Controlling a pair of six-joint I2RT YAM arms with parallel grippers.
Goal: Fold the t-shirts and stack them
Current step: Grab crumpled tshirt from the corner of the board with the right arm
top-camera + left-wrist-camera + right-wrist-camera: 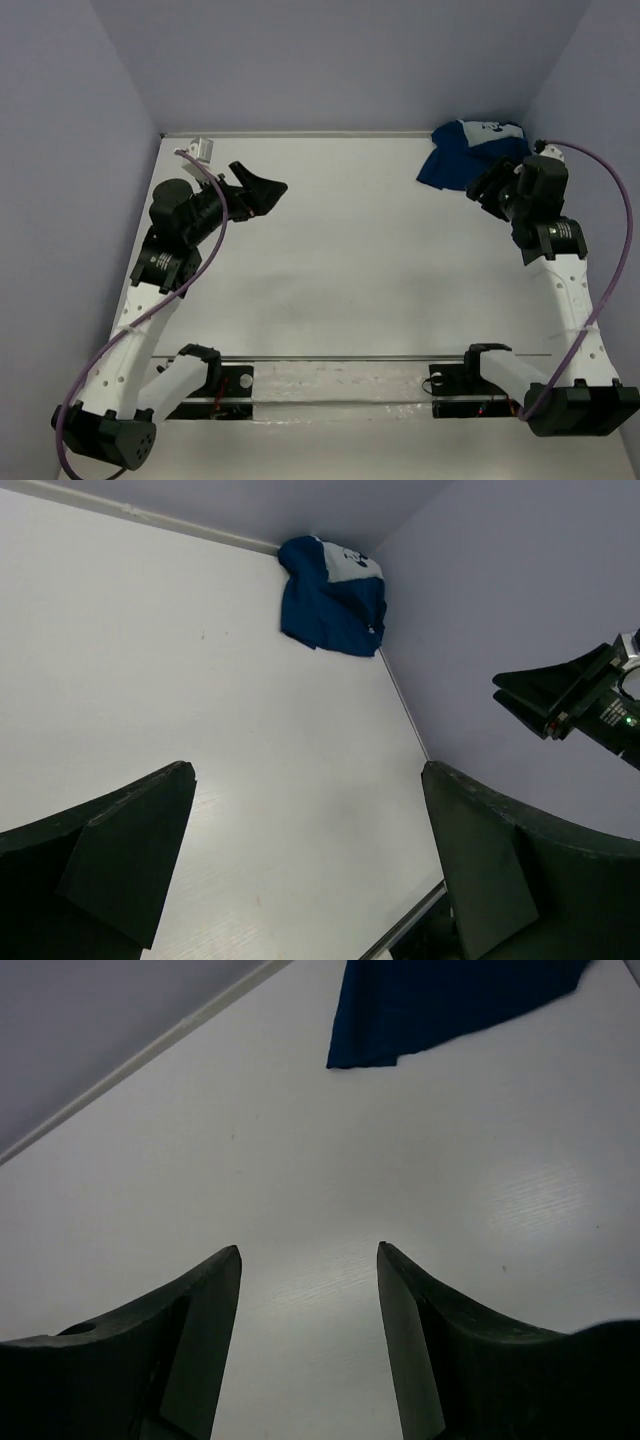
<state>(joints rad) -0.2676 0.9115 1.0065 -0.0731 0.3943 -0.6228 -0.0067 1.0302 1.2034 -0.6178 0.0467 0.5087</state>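
Observation:
A dark royal-blue t-shirt (462, 152) lies crumpled in the far right corner of the white table (360, 260), with a white print patch showing on its top. It also shows in the left wrist view (330, 605), and its near edge shows in the right wrist view (440, 1005). My right gripper (482, 186) is open and empty, just in front of the shirt's right side, above the table (308, 1250). My left gripper (258, 182) is open and empty at the far left, pointing across the table toward the shirt (308, 772).
A small white camera sits on my left wrist. Lilac walls (340, 60) close the table on three sides. A metal rail (340, 357) runs along the near edge between the arm bases.

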